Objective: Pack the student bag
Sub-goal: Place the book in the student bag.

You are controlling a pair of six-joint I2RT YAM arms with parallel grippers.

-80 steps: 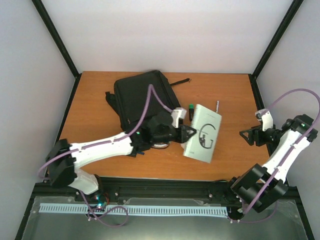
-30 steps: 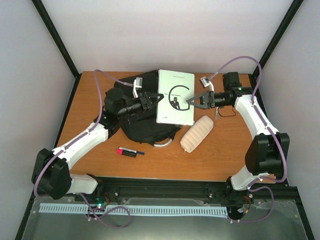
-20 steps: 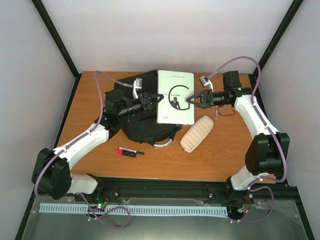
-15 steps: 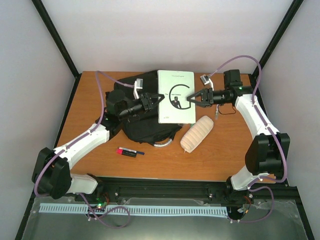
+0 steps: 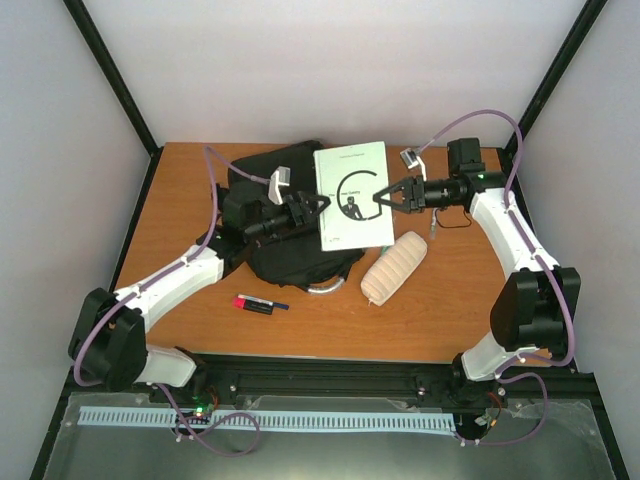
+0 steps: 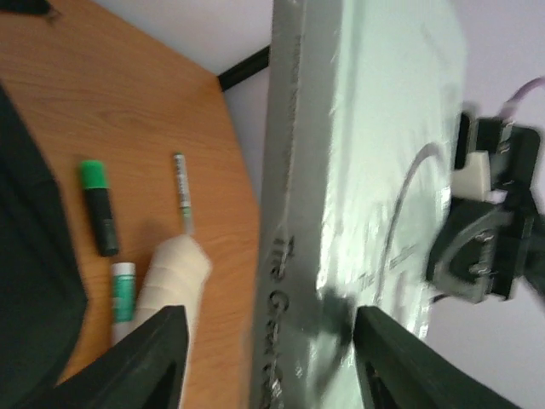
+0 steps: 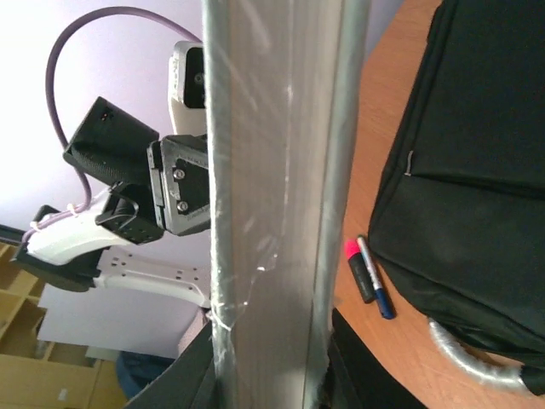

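A large black soft fabric backpack (image 5: 300, 262) is lying flat on an orange-brown wooden table (image 5: 450, 315), left of centre and toward the back. A white paperback book with a big black letter G on its cover (image 5: 352, 215) is hanging in the air over the backpack's right side, between two robot arms. The right gripper (image 5: 383, 198) is pinching the book's right edge, with a finger pressing on each face. The left gripper (image 5: 318, 207) is sitting at the book's spine, its fingers spread wider than the book is thick. A cream ribbed fabric pouch (image 5: 393, 267) is lying just right of the backpack. A pink-capped black highlighter (image 5: 245, 301) and a blue pen (image 5: 277, 306) are lying together in front of the backpack.
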